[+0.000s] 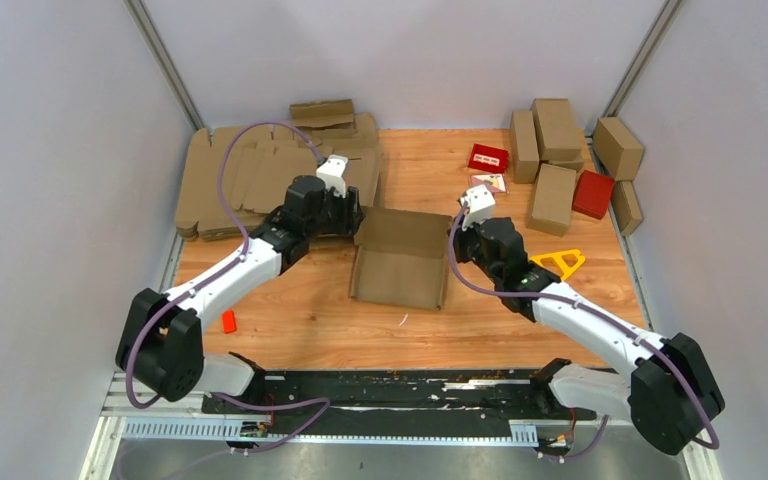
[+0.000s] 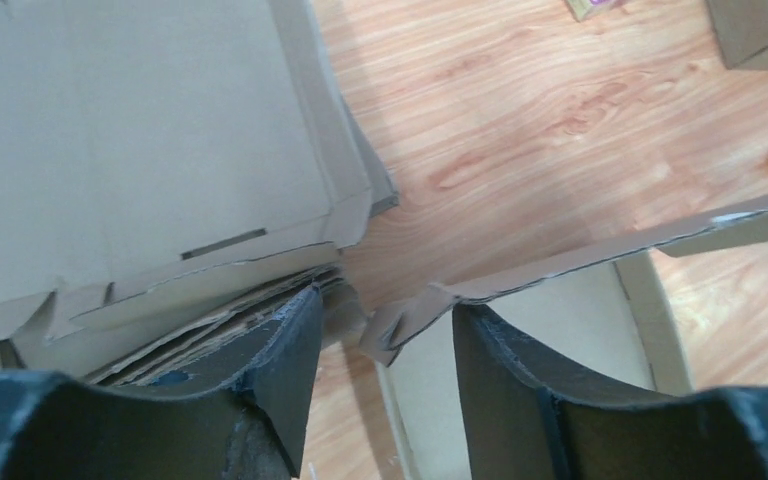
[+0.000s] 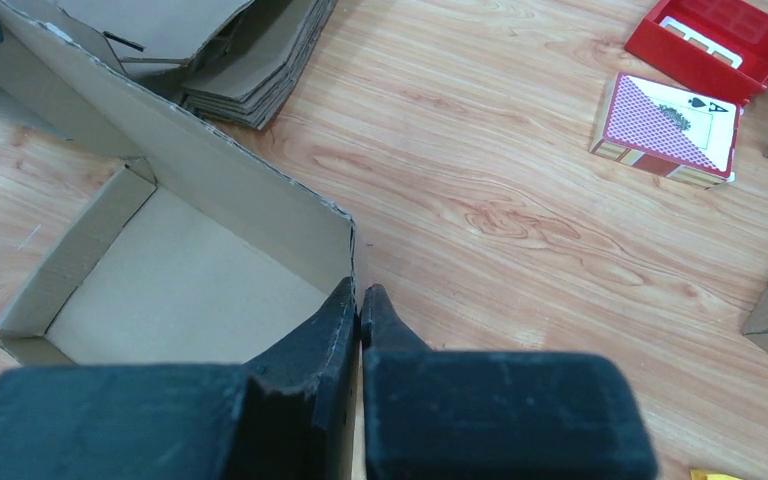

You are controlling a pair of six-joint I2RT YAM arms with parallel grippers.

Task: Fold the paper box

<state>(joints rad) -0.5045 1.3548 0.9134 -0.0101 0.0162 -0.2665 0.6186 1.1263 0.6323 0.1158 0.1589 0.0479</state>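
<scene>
a: paper box (image 1: 400, 262) sits mid-table, right between the 2 arms, open side up, near the stack of flat blanks (image 1: 260, 175).
b: and the left gripper (image 2: 385, 300)?
a: standing wide, its 2 fingers (image 2: 290, 350) either side of a folded corner tab on the box's edge. the tab looks loose in the gap, not squeezed.
b: right side?
a: right gripper (image 3: 360, 295) is pressed closed, tips together right at an upright corner of the box. whether a sliver of card is caught between them, i can't tell.
b: shape of the box?
a: 1 tall wall standing, a low wall on another side, floor bare inside.
b: what's around it?
a: on the wooden table (image 1: 310, 320), a pack of playing cards (image 3: 670, 125) lies just beside a red box (image 3: 725, 35), both well apart from the paper box.
</scene>
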